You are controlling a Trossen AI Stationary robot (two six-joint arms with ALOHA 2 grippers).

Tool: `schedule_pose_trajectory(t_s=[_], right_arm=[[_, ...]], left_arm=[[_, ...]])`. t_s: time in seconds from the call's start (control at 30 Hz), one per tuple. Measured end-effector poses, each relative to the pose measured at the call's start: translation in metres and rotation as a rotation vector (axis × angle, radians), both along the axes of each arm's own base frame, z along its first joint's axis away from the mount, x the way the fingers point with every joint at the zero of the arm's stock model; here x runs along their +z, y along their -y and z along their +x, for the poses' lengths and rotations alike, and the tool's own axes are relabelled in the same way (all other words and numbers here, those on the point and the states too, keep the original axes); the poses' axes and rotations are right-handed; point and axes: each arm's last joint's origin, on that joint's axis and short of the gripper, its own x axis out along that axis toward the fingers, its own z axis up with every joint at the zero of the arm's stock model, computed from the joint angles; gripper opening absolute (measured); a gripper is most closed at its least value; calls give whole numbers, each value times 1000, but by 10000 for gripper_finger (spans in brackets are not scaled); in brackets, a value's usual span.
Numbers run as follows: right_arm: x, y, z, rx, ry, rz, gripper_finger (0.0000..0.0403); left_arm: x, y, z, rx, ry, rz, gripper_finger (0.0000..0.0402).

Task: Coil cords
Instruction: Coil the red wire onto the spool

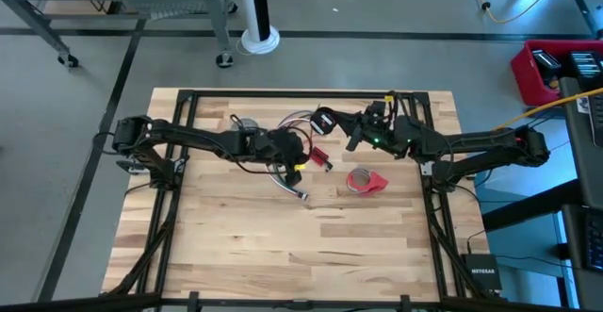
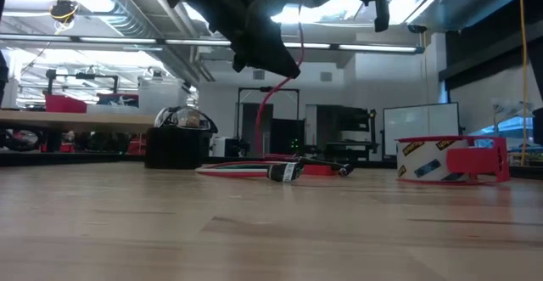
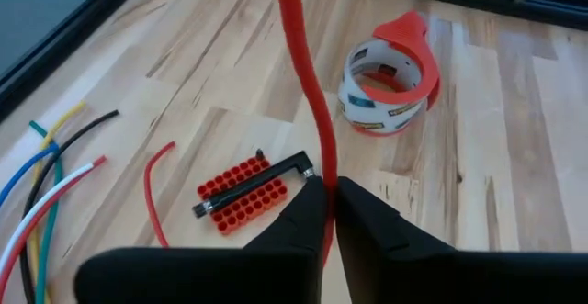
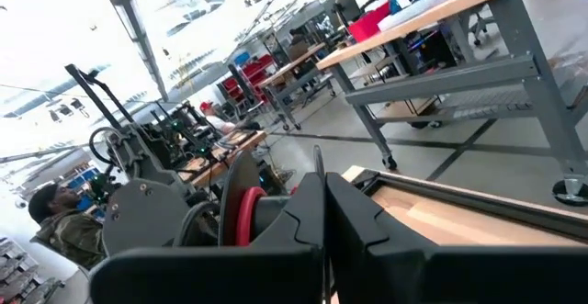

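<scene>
Left gripper (image 3: 328, 194) pinching red cord (image 3: 308, 74), lifted off table, cord rising ahead of fingers. Right gripper (image 4: 323, 198) shut on rim of cord's spool. Wire bundle (image 3: 41, 180) loose beside fingers; coiling barely begun.

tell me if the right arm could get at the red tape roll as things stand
Probably yes. The red tape roll lies bare on the table, just in front of the right gripper, which is shut and raised. The left gripper pinches a red wire off to the side.
</scene>
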Motion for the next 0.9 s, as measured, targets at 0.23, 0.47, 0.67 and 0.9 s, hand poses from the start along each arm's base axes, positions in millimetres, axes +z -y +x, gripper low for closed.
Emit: schedule_pose_trajectory(t_s=[0.23,0.47,0.67,0.9], right_arm=[[-1,2,-1,-93,-4,11,1],[-4,4,1,-137,-13,18,1],[-19,5,15,-138,-55,41,1],[-34,6,29,-148,-86,43,1]], left_arm=[[4,4,5,-8,65,2,4],[8,2,7,26,132,-48,2],[10,3,8,43,162,-109,1],[10,12,9,-28,168,-186,0]])
